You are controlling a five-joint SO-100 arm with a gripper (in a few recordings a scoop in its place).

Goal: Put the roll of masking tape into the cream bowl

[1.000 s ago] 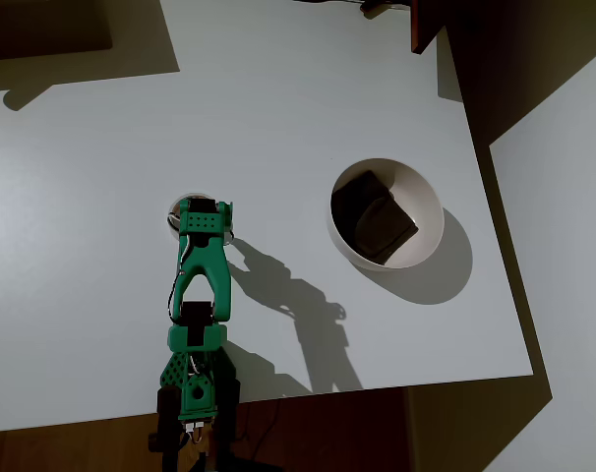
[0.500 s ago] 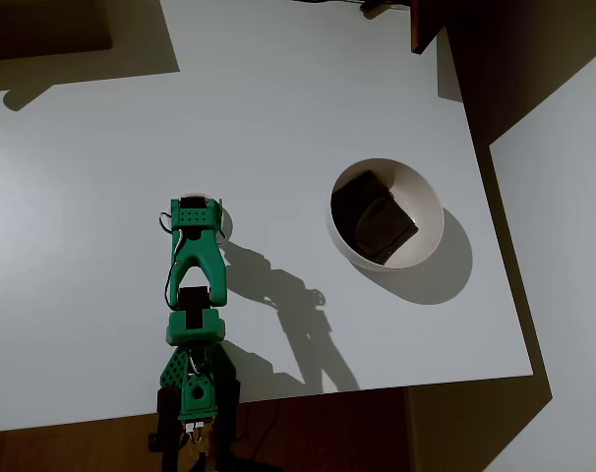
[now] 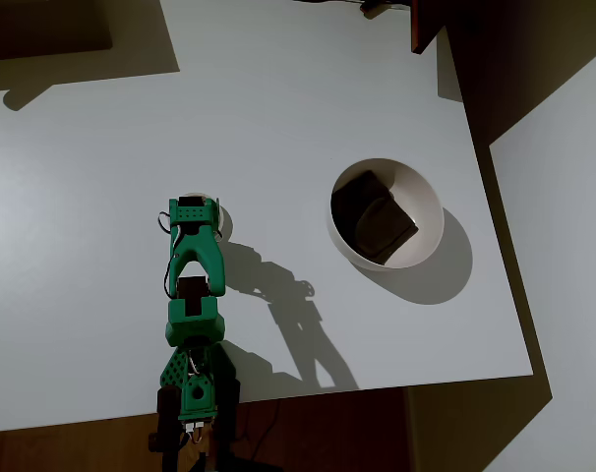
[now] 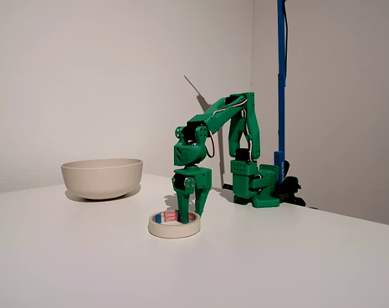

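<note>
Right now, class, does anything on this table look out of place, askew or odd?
Only one oddity: a dark squarish patch lies inside the cream bowl. The roll of masking tape lies flat under the gripper.

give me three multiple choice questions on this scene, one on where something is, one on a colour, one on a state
1. Where does the roll of masking tape lie?
A. inside the bowl
B. flat on the table, under the gripper
C. on top of the arm's base

2. What colour is the arm?
A. green
B. orange
C. white

3. How does the gripper stand to the roll?
A. lifted high above it
B. over at the bowl, far from it
C. lowered onto it, with one finger down inside the ring and the other at its far side

Answers:
1 B: in the fixed view the roll rests on the white table, apart from the cream bowl.
2 A: all its links are green in both views.
3 C: in the fixed view the fingertips reach down to the roll, one dipping into its open centre; whether they pinch it yet cannot be told.
</note>
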